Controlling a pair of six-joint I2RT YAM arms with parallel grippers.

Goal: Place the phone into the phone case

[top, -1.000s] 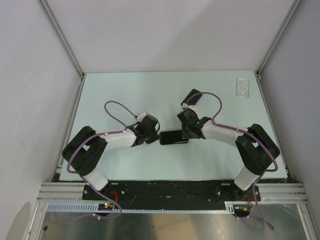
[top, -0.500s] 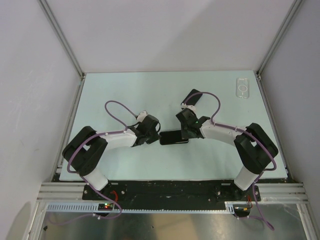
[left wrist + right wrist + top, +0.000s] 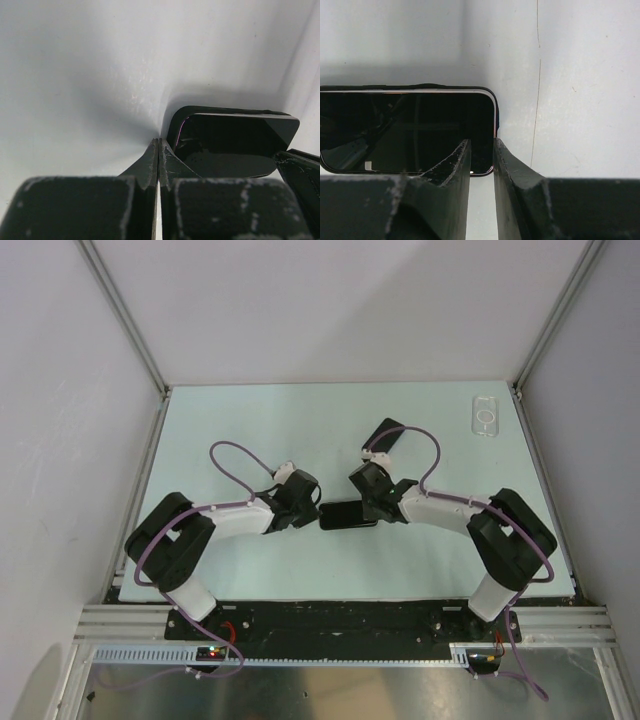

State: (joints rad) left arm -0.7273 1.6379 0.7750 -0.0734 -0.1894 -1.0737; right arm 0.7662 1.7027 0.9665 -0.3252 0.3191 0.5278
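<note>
Left wrist view first: my left tool (image 3: 158, 146) is closed right up. Its two tips are pressed together with only a hairline between them and nothing held. They sit low over the desk (image 3: 75, 75), hard by a rounded corner of the phone (image 3: 230, 140). I cannot tell whether they actually touch that corner. The phone lies flat with its glossy black face up. In the right wrist view my right tool (image 3: 481, 145) is narrow, with just a slim gap between the fingers. One finger overlaps the screen and the other stands just outside the phone's short edge, so that end corner shows in the gap. I cannot tell whether they are pinching it. From the top external view, the two tools meet the phone at its opposite short ends, the left tool at the left end and the right tool at the right end. The phone lies lengthwise, left to right, about midway between the desk's side edges and somewhat closer to the near edge. The phone case (image 3: 485, 416) is black and lies under and around the phone; another case, clear with a white ring on it, lies flat at the far right corner of the desk, well apart from the phone and both tools. Purple cables (image 3: 232, 452) loop above each arm.
</note>
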